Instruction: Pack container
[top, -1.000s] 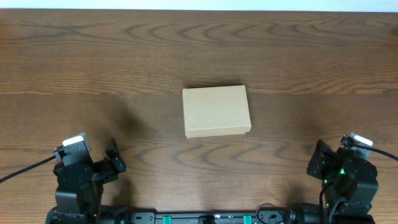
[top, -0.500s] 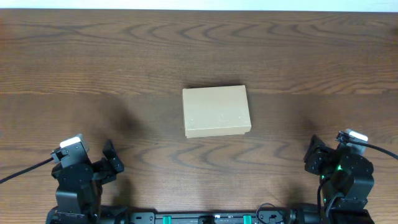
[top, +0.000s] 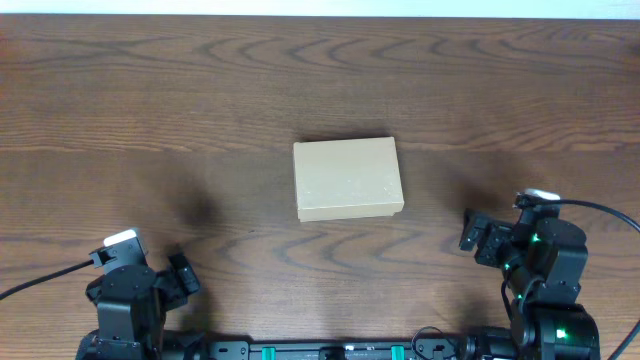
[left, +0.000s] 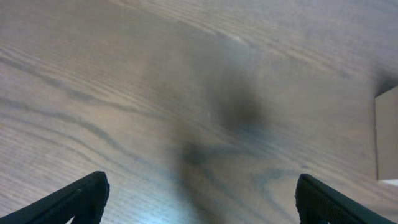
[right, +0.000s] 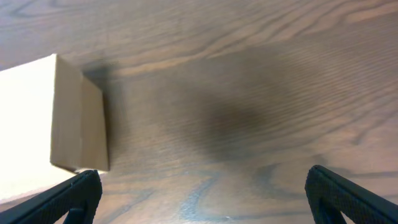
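Observation:
The container is a small tan cardboard box lying in the middle of the wooden table with its lid down. The right wrist view shows its near side at the far left; the left wrist view catches only a corner at its right edge. My left gripper is at the front left, well away from the box, open with bare wood between its fingers. My right gripper stands front right of the box, open and apart from it, empty.
The dark wooden table runs to a pale edge along the back. Black cables trail from both wrists out to the sides.
My right gripper has opened wide and moved left and forward toward the box. The left arm has drawn back slightly toward the front edge. The box has not moved.

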